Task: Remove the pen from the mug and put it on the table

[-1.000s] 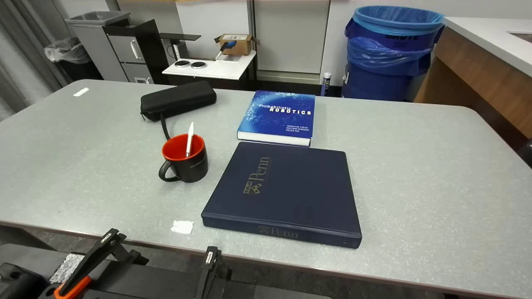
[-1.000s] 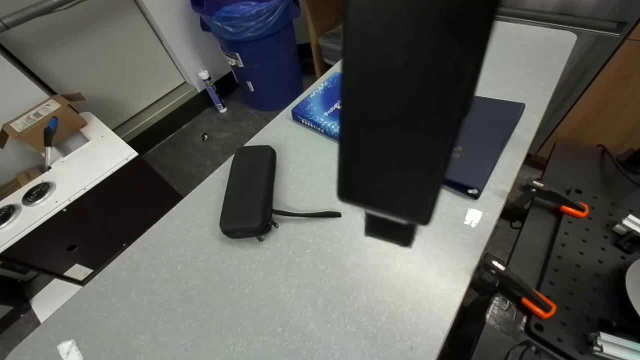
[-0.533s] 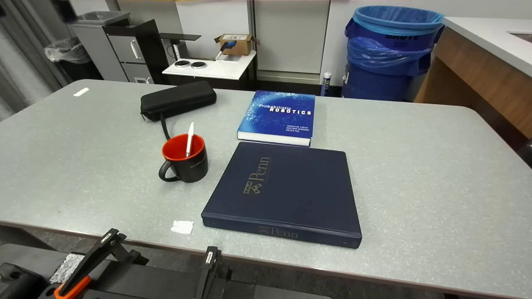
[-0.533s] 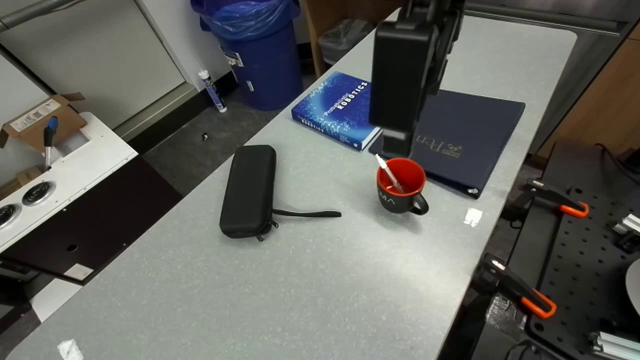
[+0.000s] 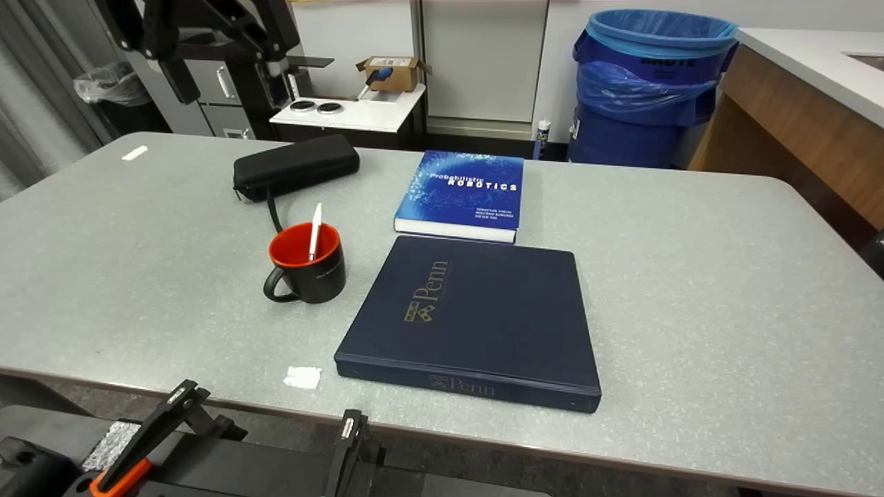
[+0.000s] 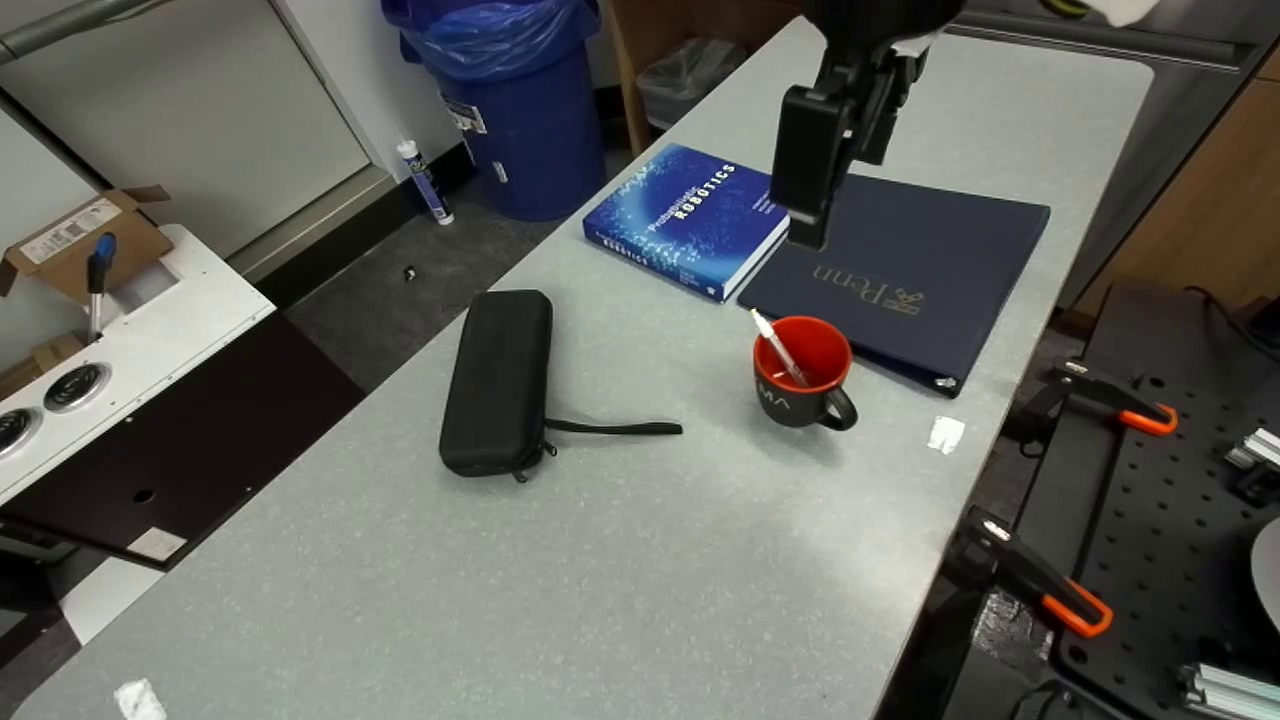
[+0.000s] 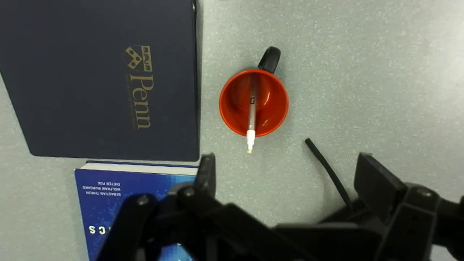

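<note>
The mug (image 5: pixel 319 279) is black outside and red inside, and stands upright on the light grey table (image 5: pixel 690 310). The white pen (image 5: pixel 315 233) leans in it with its upper end above the rim. Both show in an exterior view, mug (image 6: pixel 782 402) and pen (image 6: pixel 778 342). In the wrist view the pen (image 7: pixel 251 136) lies across the mug's (image 7: pixel 232 99) opening, its white tip past the rim nearest my gripper (image 7: pixel 285 159). My gripper is open and empty, with its fingers wide apart. It hangs in the air above the table, apart from mug and pen, in both exterior views (image 5: pixel 231 91) (image 6: pixel 842 195).
A dark blue binder (image 5: pixel 476 317) lies beside the mug. A blue book (image 5: pixel 463 190) lies behind the binder. A long black case (image 5: pixel 297 166) with a strap (image 6: pixel 620 428) lies on the mug's other side. Clamps (image 5: pixel 152 435) stand along the table's near edge.
My gripper has come down into view at the upper left in an exterior view. In the opposite view the arm has moved back, uncovering the mug and pen, which look unmoved.
</note>
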